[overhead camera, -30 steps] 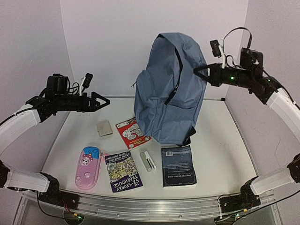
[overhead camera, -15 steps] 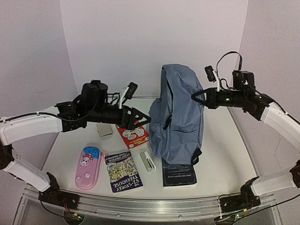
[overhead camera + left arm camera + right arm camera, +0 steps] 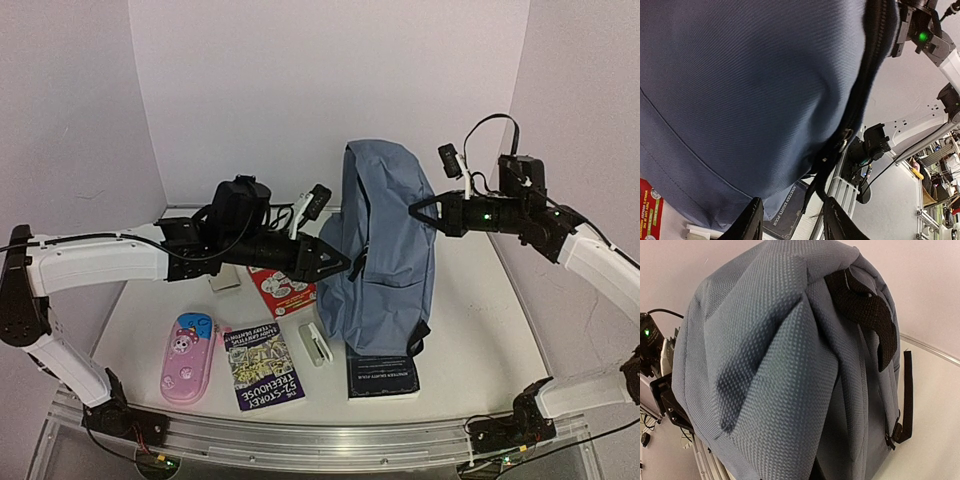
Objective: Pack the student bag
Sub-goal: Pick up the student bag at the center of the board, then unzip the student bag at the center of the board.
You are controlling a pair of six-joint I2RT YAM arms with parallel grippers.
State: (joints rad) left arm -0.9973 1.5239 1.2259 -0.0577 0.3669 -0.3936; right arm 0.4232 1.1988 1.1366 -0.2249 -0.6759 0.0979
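Student bag (image 3: 385, 250) stands upright, long axis vertical; right end effector (image 3: 422, 212) clamps its fabric, left end effector (image 3: 345, 266) parted.

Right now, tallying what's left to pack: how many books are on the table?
3: a red book left of the student bag, a Treehouse book beside the pink pencil case, a dark book at the bag's foot. The bag may hide more.

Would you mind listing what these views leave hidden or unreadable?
- Inside the student bag: no view shows its opening.
- The right gripper: fingertips hidden in right wrist view by bunched fabric.
- The dark book: top view, bag covers its far edge; title too small.
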